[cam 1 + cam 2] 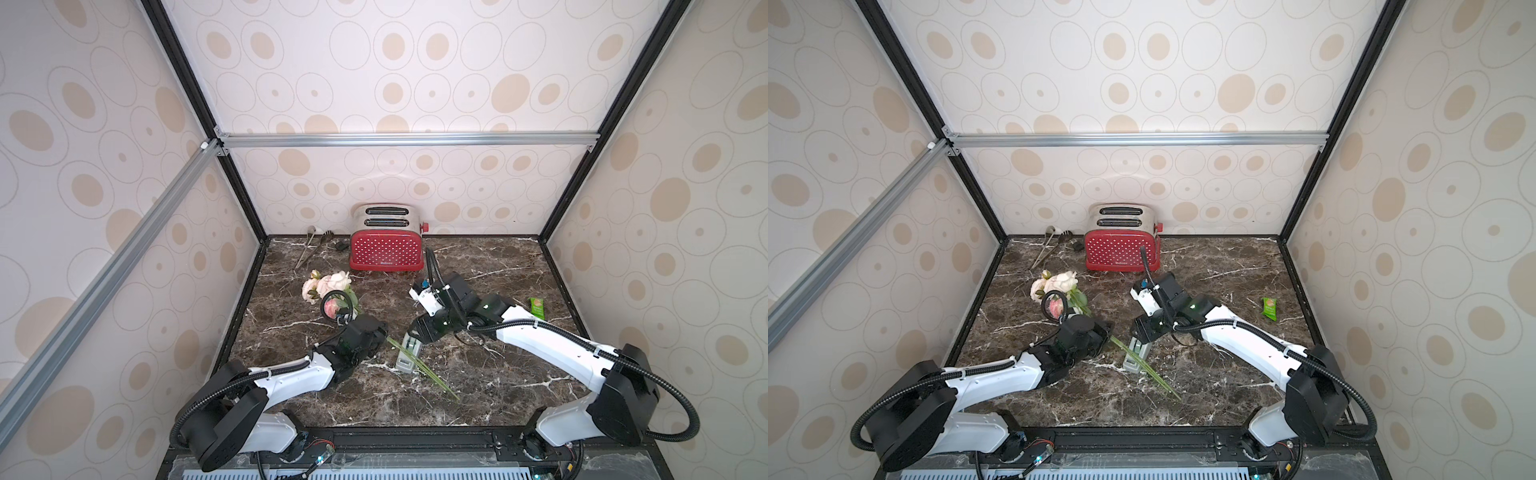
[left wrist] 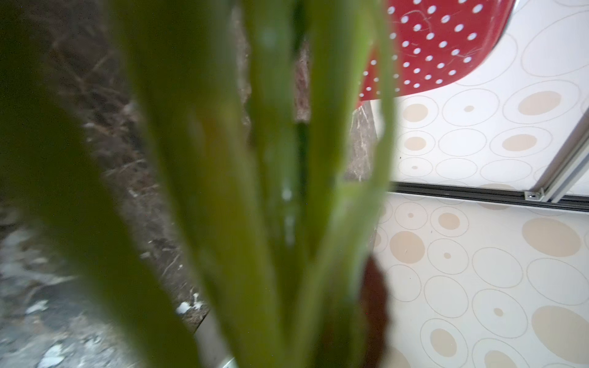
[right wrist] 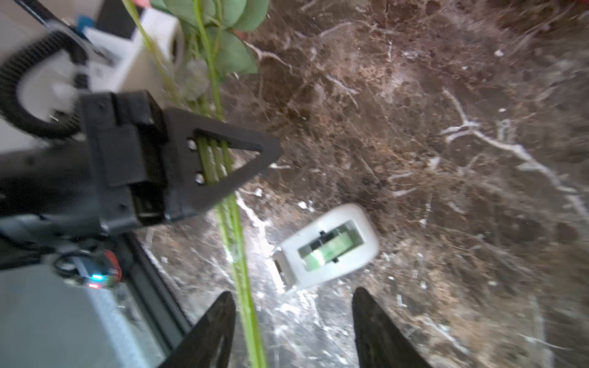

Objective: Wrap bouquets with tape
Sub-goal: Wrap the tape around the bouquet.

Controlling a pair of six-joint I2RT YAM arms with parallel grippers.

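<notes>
A dark marble desk point(image 1: 498, 374) is seen from above, enclosed by walls point(image 1: 374, 83) papered with beige ovals.

The left fingers point(image 3: 181, 197) are pressed together on the thin green stems of a bouquet point(image 1: 332, 283). Three stems show through a cut-out in one finger. The pink and cream blooms spread out on the far side of these fingers. The stem ends stick out past them toward the right fingers. The left wrist view is filled with blurred green stems.

Between the two pairs of fingers, a small grey-white tape dispenser point(image 3: 328, 245) sits on the desk with its roll in the middle. In both top views the stems cross over it. From the right wrist they run just beside it, and contact cannot be told.

The right fingers point(image 3: 376, 331) stand apart, holding nothing. They hover just short of the dispenser, which lies ahead of the gap between them, and the stems pass close by one fingertip.

Well beyond both pairs, a red toaster point(image 1: 386, 249) with white dots stands at the desk's far edge, with metal tongs point(image 1: 309, 249) to its left. A green snack packet point(image 1: 537, 309) lies well to the right of the right fingers.
</notes>
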